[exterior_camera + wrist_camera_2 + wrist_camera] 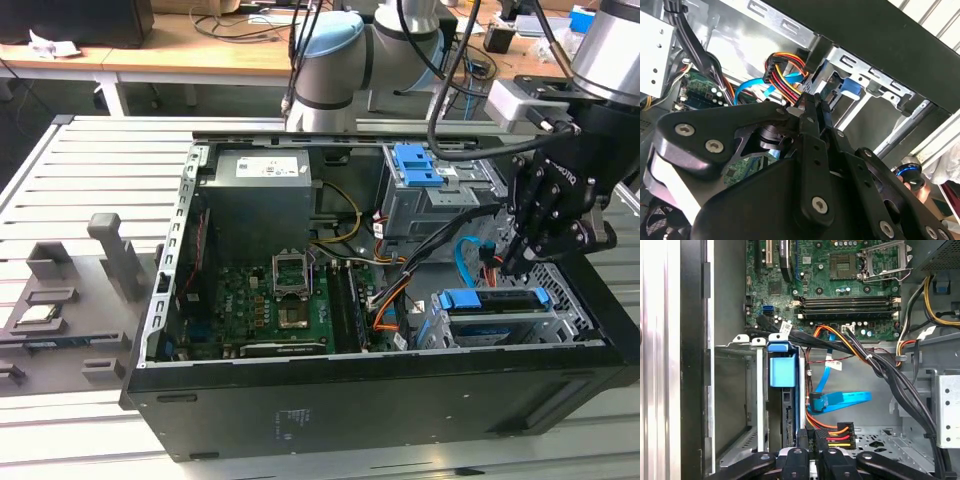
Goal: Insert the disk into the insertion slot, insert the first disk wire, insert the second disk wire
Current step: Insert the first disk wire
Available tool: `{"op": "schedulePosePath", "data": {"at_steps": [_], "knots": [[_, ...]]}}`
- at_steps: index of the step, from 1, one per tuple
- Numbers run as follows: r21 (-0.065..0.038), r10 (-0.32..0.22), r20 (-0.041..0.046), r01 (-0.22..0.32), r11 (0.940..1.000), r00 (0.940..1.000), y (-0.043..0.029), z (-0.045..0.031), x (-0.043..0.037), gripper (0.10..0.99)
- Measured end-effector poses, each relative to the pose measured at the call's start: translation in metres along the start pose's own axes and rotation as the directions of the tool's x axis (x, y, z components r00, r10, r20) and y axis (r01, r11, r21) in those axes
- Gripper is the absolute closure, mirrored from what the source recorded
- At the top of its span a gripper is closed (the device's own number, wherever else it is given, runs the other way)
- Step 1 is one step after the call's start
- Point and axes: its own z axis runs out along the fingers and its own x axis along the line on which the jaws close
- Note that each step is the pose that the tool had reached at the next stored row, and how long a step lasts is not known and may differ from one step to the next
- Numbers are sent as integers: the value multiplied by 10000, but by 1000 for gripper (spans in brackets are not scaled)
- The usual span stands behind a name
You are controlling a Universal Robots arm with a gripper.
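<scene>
The gripper point(811, 436) is pinching the first disk wire point(842, 433) between its fingers at the hard plug, likely the best hold, the light bundle being limp.

Robotics lab or test workshop, not home or office.
- Industrial robot arm point(330, 60) mounted at bench edge, hoses and cabling draped off it.
- Bench itself: slatted aluminium table point(110, 170), bare metal.
- Open black computer case point(400, 400) lying on its side on the slats, motherboard point(270, 305) exposed.
- Grey fixtures point(115, 255) to exterior view's left, small parts seated in them.
- Behind: wooden desks point(150, 55) with loose cables point(235, 20) and assorted gear.
</scene>
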Motion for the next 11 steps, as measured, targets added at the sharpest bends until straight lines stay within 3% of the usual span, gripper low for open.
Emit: {"op": "schedulePosePath", "data": {"at_steps": [11], "knots": [[0, 0, -8, 0, 10000, 10000, -5, 19, 210, 918]]}}
